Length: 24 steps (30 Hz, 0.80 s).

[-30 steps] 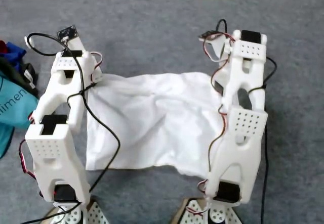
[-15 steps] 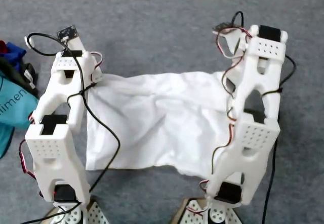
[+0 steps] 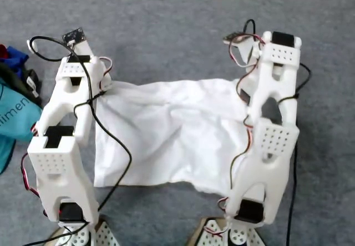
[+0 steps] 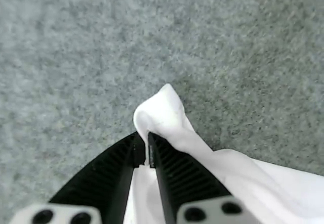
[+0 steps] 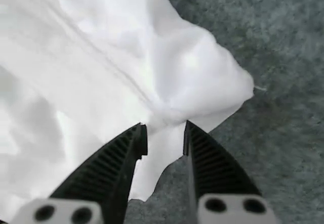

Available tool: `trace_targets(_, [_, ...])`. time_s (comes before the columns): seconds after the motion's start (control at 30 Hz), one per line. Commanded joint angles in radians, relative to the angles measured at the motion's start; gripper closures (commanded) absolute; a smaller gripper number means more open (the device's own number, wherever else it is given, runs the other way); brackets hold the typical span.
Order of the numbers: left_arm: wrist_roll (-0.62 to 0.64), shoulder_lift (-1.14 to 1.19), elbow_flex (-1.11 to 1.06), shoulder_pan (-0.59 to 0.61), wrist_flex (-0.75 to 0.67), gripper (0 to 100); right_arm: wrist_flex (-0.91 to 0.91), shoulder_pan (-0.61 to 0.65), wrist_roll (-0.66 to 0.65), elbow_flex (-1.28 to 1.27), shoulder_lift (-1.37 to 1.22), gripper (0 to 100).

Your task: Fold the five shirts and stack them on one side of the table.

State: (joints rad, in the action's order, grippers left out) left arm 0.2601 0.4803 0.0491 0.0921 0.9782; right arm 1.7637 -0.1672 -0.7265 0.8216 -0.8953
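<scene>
A white shirt (image 3: 172, 135) lies spread on the grey table between the two arms. At its far left corner (image 4: 161, 110), my left gripper (image 4: 147, 150) is shut on a bunched fold of the cloth, just above the table. My right gripper (image 5: 163, 133) stands open over the shirt's far right corner (image 5: 202, 77). Its two black fingers (image 5: 126, 148) straddle the cloth's edge, with a wrinkled hump of shirt just beyond them. In the high view the left arm (image 3: 72, 90) runs along the shirt's left edge and the right arm (image 3: 274, 90) along its right edge.
A heap of other shirts (image 3: 14, 110), teal, blue and dark, lies at the table's left edge. Bare grey table surface (image 3: 166, 40) stretches beyond the white shirt. Loose cables hang from both arms over the cloth.
The right arm swung out to the right, then came partway back toward the shirt's far right corner. The left arm and the shirt have kept still.
</scene>
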Motion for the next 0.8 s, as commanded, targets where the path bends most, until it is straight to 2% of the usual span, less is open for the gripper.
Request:
trace_targets(0.0, [-0.006,-0.004,0.032,-0.021,-0.015,98,0.021,0.018,0.025,0.076,-0.03,86.0])
trace_targets(0.27, [-0.006,-0.004,0.032,-0.021,-0.015,98,0.025,0.025,0.029,0.071,-0.018,86.4])
trace_targets(0.57, [-0.006,-0.004,0.032,-0.021,-0.015,98,0.023,0.025,0.015,-0.13,0.229,86.4])
trace_targets(0.77, [-0.006,-0.004,0.032,-0.021,-0.015,98,0.018,0.041,-0.006,-0.166,0.236,86.4])
